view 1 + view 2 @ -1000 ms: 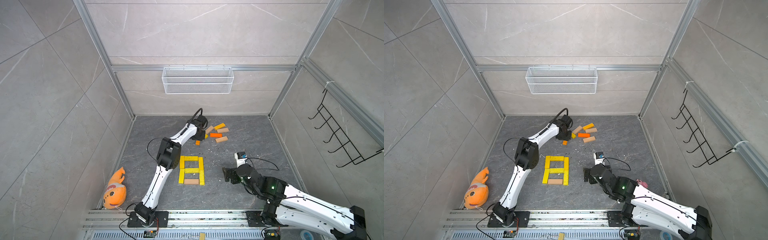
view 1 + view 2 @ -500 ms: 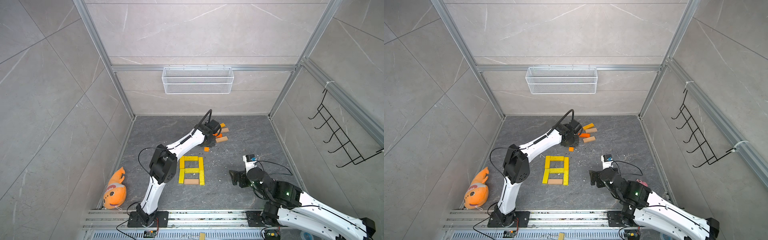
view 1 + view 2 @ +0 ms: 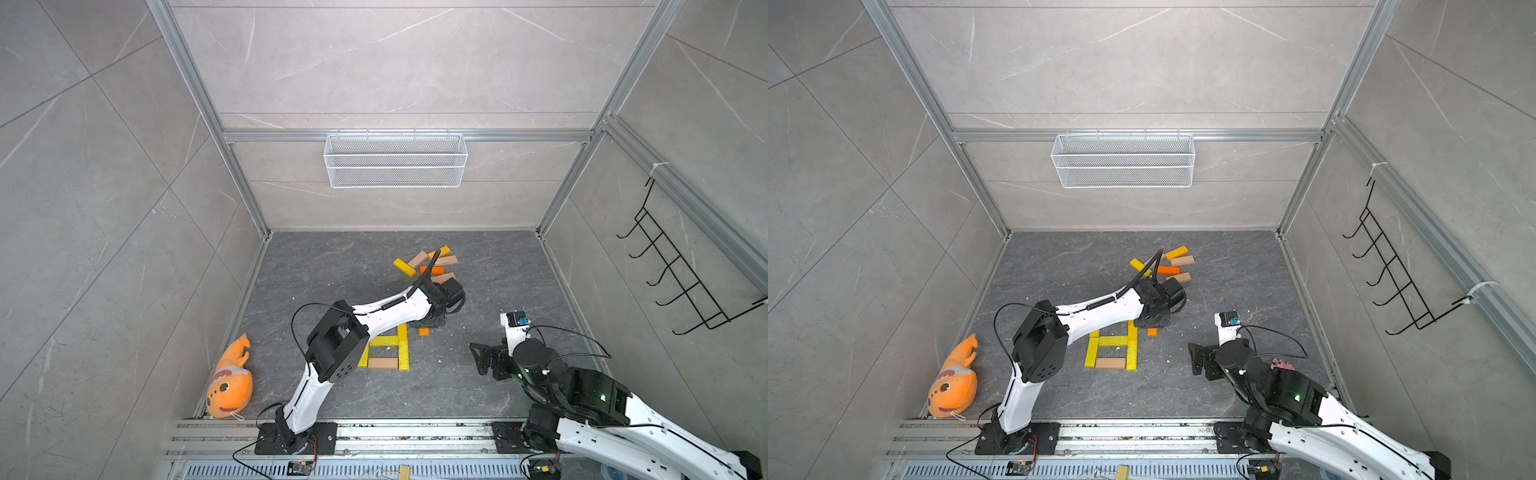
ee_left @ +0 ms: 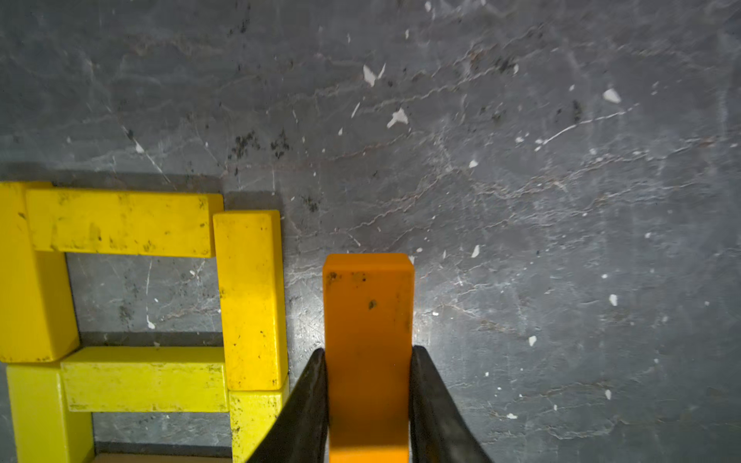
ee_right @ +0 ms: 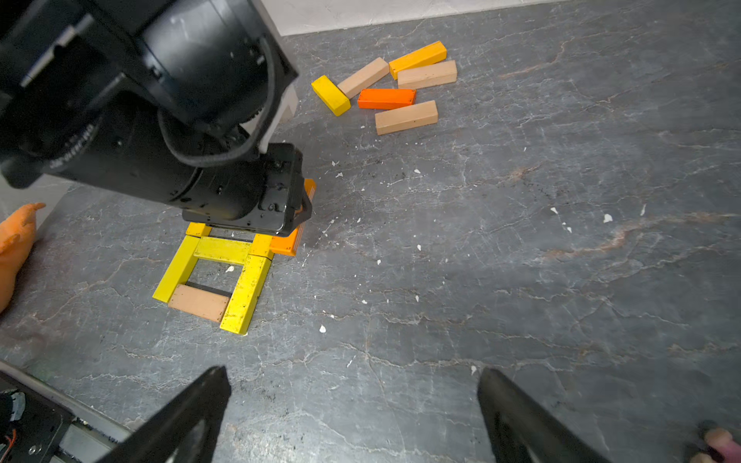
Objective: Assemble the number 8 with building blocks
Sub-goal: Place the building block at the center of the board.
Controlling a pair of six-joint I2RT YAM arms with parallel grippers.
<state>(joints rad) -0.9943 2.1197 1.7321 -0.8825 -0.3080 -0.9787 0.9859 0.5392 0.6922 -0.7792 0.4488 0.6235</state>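
My left gripper (image 4: 367, 350) is shut on an orange building block (image 4: 368, 316), held low over the floor just right of the figure's upper right corner. In both top views only the block's tip (image 3: 423, 331) (image 3: 1152, 332) shows beneath the gripper (image 3: 432, 321). The figure (image 3: 384, 340) (image 3: 1113, 341) (image 5: 220, 249) is a frame of yellow bars (image 4: 120, 224) with a tan bar along its near end. Several loose blocks (image 3: 446, 260) (image 3: 1168, 270) (image 5: 386, 99) lie further back. My right gripper (image 5: 353, 373) (image 3: 484, 361) stands open with nothing between its fingers, right of the figure.
An orange plush fish (image 3: 230, 382) lies by the left wall. A white wire basket (image 3: 395, 160) hangs on the back wall and a black hook rack (image 3: 673, 270) on the right wall. A small pink thing (image 3: 1281, 365) lies behind my right arm.
My left arm has swung from the loose pile toward the near side, carrying the orange block to the figure's right side. My right arm has drawn back to the right.
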